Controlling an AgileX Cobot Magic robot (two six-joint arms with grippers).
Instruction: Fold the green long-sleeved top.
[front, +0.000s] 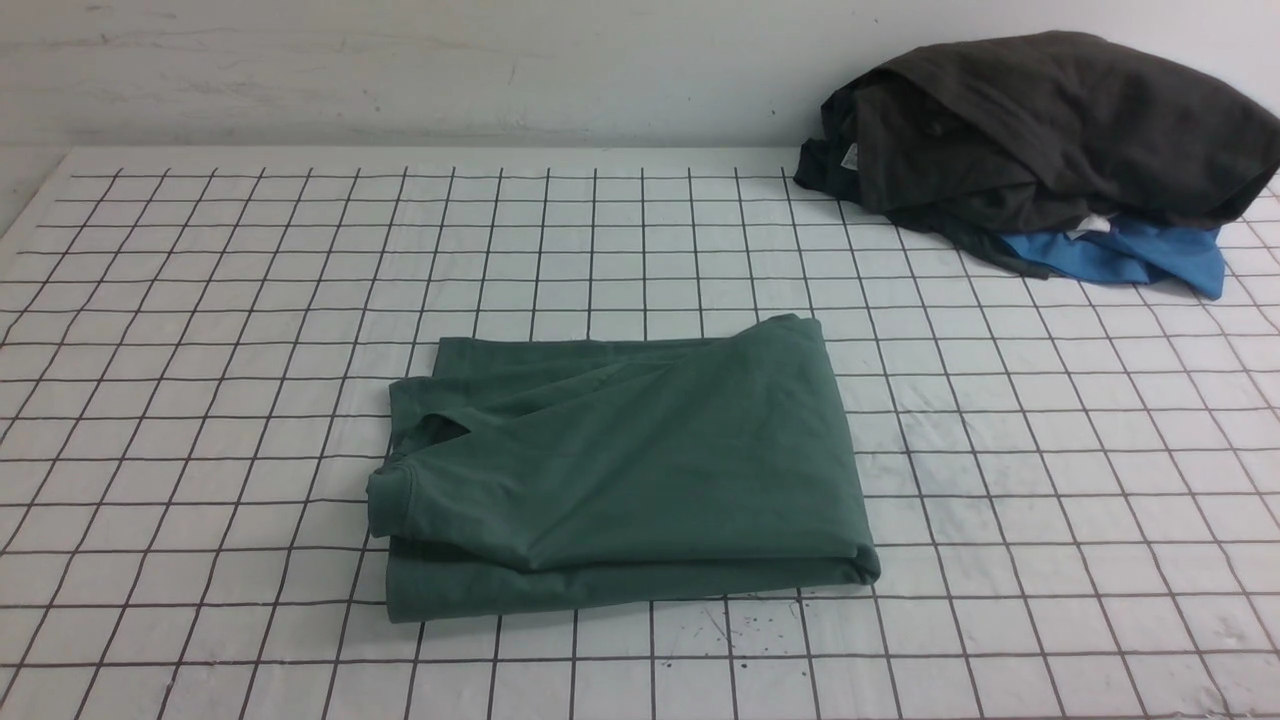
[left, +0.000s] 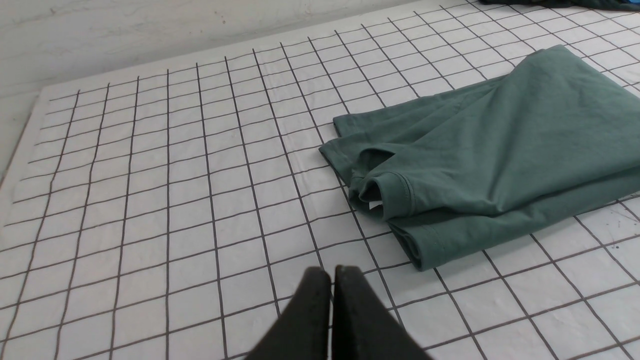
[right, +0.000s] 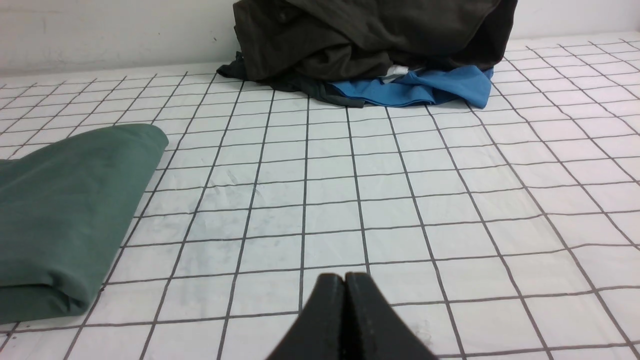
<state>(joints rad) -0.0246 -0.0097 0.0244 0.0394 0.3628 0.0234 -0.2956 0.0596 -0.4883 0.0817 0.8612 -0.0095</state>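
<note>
The green long-sleeved top (front: 640, 460) lies folded into a thick rectangle at the middle of the gridded table; its ribbed collar faces left. It also shows in the left wrist view (left: 480, 150) and in the right wrist view (right: 65, 215). Its chest logo is hidden. My left gripper (left: 332, 272) is shut and empty, above bare table a little short of the top's near left corner. My right gripper (right: 344, 277) is shut and empty, above bare table to the right of the top. Neither gripper shows in the front view.
A dark grey garment (front: 1050, 120) lies heaped on a bright blue garment (front: 1140, 255) at the table's back right corner; both also show in the right wrist view (right: 370, 35). A white wall (front: 400, 70) runs behind the gridded table (front: 200, 300).
</note>
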